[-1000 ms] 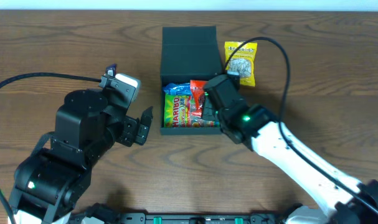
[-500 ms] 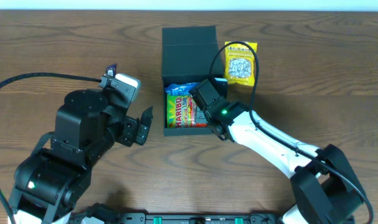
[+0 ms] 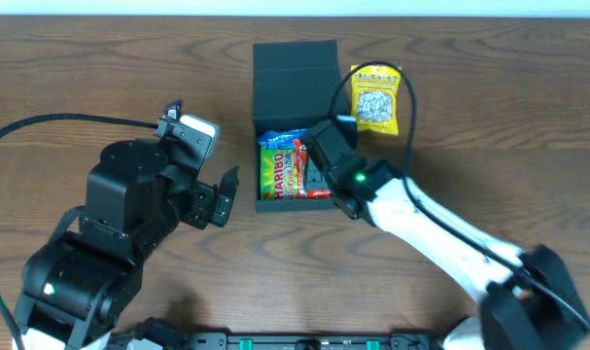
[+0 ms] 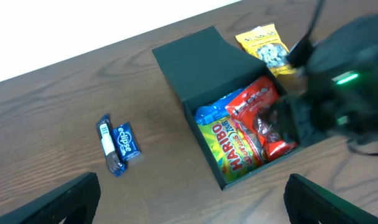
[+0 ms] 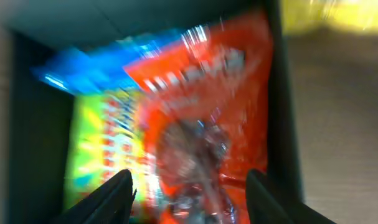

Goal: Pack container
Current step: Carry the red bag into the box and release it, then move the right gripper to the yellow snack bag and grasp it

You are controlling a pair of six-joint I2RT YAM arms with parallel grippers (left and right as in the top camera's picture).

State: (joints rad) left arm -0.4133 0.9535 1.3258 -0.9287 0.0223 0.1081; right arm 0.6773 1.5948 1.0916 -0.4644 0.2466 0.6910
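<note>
The dark green container (image 3: 295, 83) stands open at the table's middle, lid tipped back. Inside lie a green-yellow Haribo packet (image 3: 274, 173), a blue packet (image 3: 278, 139) and a red packet (image 3: 308, 167). My right gripper (image 3: 321, 160) hovers over the box's right half. In the right wrist view its jaws (image 5: 190, 196) stand open, with the red packet (image 5: 207, 124) lying loose below them beside the Haribo packet (image 5: 101, 149). My left gripper (image 3: 225, 191) waits open to the left of the box, and its fingers (image 4: 70, 199) frame bare table.
A yellow snack packet (image 3: 376, 97) lies just right of the lid and also shows in the left wrist view (image 4: 265, 45). A small blue gum pack (image 4: 118, 142) lies on the table left of the container (image 4: 198, 62). A black cable arcs over the yellow packet.
The right gripper carried the red packet down into the container, then opened. The red packet now lies beside the Haribo packet. The left arm has not moved.
</note>
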